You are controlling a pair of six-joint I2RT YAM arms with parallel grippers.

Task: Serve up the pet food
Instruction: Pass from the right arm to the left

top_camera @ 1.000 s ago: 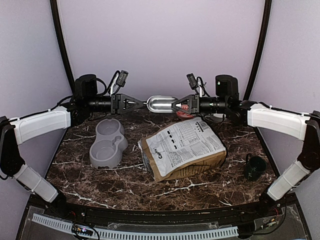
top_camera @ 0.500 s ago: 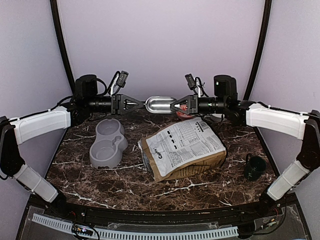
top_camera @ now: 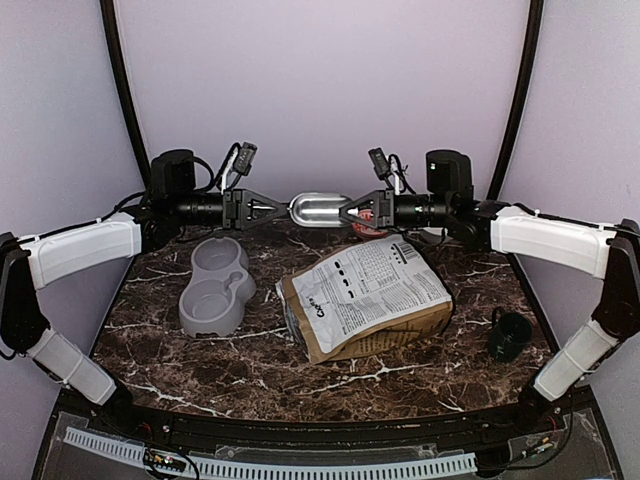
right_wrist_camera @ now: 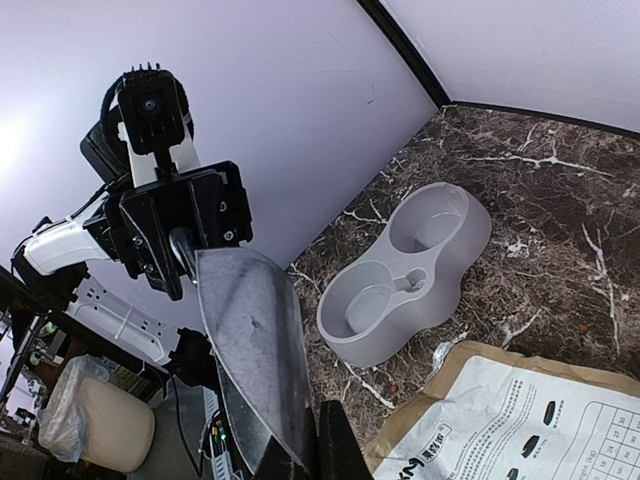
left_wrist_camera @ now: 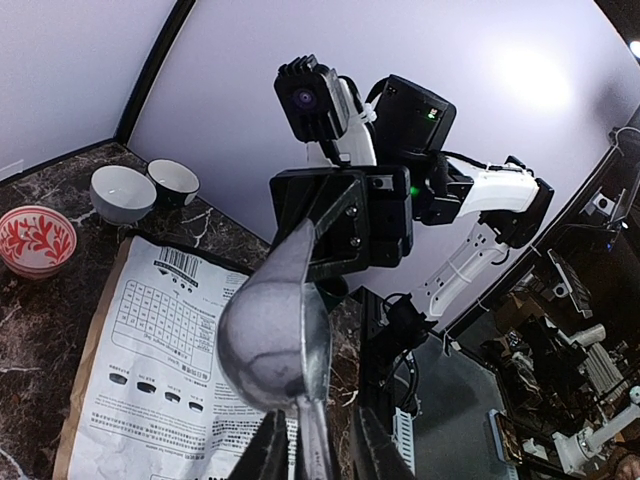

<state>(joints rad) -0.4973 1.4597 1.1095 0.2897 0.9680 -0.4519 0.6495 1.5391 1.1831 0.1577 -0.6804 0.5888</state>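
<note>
On the marbled desk there are one grey double bowl, one printed bag, three small bowls and one dark cup; one metal scoop hangs in the air above the far edge. The double bowl lies left of centre, set back from the left edge, both wells showing bare plastic. The left gripper has its jaws drawn in to a narrow gap around the scoop's handle. At the other end the right gripper has its jaws pressed almost together on the scoop's thin lip. The bag lies flat just right of centre, apart from the double bowl. The pet food itself cannot be seen in any view. Along the far edge beyond the bag sit a red-patterned bowl, a white bowl and a dark bowl. The cup stands near the right edge. Bare marble runs along the near edge.
</note>
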